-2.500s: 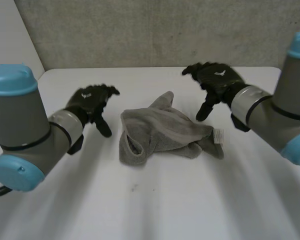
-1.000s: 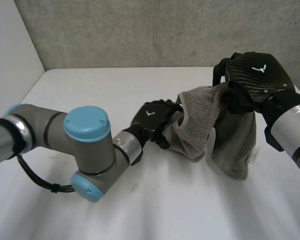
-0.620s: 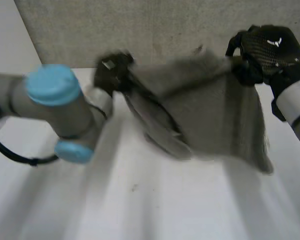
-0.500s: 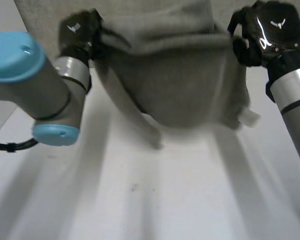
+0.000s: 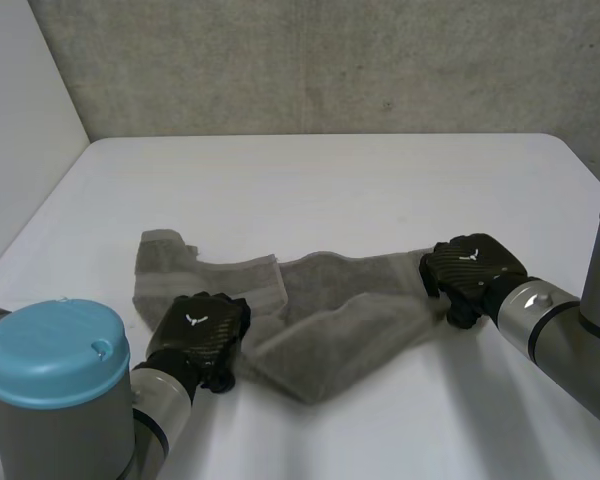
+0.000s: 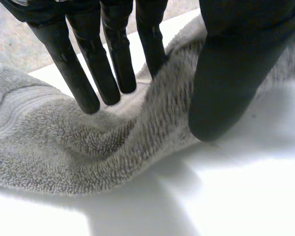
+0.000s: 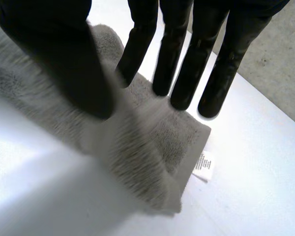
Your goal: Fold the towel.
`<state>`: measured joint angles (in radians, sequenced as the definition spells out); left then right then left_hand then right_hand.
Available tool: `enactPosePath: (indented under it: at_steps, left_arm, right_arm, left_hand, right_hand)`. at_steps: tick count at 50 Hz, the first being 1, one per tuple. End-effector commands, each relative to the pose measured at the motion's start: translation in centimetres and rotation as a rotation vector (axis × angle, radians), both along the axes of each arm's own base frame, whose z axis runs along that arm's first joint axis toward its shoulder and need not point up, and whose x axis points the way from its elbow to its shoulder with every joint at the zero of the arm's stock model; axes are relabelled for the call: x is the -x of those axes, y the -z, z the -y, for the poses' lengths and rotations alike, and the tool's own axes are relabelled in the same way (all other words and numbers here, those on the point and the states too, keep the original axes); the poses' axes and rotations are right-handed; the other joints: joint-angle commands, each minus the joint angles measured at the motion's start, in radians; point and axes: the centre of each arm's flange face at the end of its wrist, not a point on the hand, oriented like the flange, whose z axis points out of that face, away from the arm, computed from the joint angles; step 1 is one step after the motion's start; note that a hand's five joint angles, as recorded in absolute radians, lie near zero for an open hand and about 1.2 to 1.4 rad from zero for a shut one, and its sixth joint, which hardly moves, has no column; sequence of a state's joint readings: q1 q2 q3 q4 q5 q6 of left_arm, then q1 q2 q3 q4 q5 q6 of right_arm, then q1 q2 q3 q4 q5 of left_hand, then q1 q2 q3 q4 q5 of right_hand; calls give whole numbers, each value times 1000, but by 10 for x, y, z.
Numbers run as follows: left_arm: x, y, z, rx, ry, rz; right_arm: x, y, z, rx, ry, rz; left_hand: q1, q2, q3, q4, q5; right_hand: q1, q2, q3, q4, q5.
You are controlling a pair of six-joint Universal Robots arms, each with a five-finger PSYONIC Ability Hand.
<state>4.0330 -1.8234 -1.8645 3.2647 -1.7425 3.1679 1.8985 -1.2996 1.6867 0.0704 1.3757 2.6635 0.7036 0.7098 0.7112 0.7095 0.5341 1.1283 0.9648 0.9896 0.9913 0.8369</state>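
The grey towel lies rumpled and stretched sideways on the white table. My left hand rests on its near left edge. In the left wrist view the hand has straight fingers with their tips on the towel, the thumb wide apart, and a loose ridge of cloth between them. My right hand is at the towel's right end. In the right wrist view the hand pinches the towel near its corner between thumb and fingers, beside a white label.
A grey wall stands behind the table's far edge. A paler wall runs along the table's left side. Bare table lies beyond the towel and in front of it.
Both hands held the towel spread high in the air, then brought it down onto the table. The left hand's fingers have loosened on the cloth.
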Motion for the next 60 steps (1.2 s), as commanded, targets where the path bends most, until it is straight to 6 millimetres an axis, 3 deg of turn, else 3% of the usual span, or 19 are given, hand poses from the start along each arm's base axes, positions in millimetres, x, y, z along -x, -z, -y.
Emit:
enactPosePath:
  at_steps: [1,3,6,10,15,23,30,40,43,45,46,48,53,60]
  left_arm:
    - [3,-18,6,20,-5,-19]
    - [2,-34,13,70,-20,-53]
    - [0,-42,21,94,-39,-67]
    - [-4,-58,46,145,-76,-98]
    - [0,-65,62,168,0,-91]
    - [7,-43,80,184,217,61]
    - [24,-19,102,196,385,135]
    - [39,-6,111,147,507,90]
    - [41,-3,110,145,538,76]
    - [42,-2,110,144,553,71]
    - [43,-1,109,142,568,66]
    - [44,0,108,144,582,66]
    - [45,2,106,157,612,83]
    - [45,1,107,178,618,96]
  right_arm:
    - [2,-26,2,87,17,40]
    - [1,-36,0,119,11,57]
    - [-5,-50,2,158,-9,86]
    - [-18,-66,6,191,-55,128]
    - [-36,-58,4,97,-164,127]
    - [-52,-31,-5,-131,-234,55]
    - [-63,-12,-14,-144,-241,34]
    - [-74,21,-18,-68,-192,-43]
    - [-74,30,-18,-67,-189,-84]
    - [-72,36,-18,-67,-187,-115]
    - [-72,36,-18,-67,-187,-115]
    - [-72,38,-18,-68,-191,-125]
    - [-69,34,-17,-65,-180,-124]
    - [-66,25,-19,-49,-177,-110]
  left_hand:
    - [-141,-147,-148,-147,-146]
    - [-176,-182,-184,-182,-181]
    - [-194,-200,-201,-199,-199]
    - [-196,-203,-204,-202,-202]
    - [-185,-191,-192,-191,-190]
    - [-179,-185,-187,-185,-184]
    - [-173,-179,-181,-179,-178]
    - [-173,-179,-181,-179,-178]
    - [-173,-179,-181,-179,-178]
    - [-173,-179,-181,-179,-178]
    - [-173,-179,-181,-179,-178]
    - [-173,-179,-181,-179,-178]
    - [-173,-179,-181,-179,-178]
    - [-173,-179,-181,-179,-178]
  right_hand:
    - [-929,-765,-790,-792,-812]
    - [-923,-759,-784,-786,-806]
    - [-911,-748,-773,-774,-794]
    - [-891,-727,-752,-754,-774]
    - [-835,-672,-696,-698,-718]
    - [-735,-572,-596,-598,-618]
    - [-735,-572,-596,-598,-618]
    - [-685,-522,-546,-548,-568]
    - [-532,-369,-394,-395,-416]
    - [-168,-4,-29,-31,-51]
    - [-166,-2,-27,-29,-49]
    - [63,226,201,200,179]
    - [267,431,406,404,384]
    - [268,431,407,405,385]
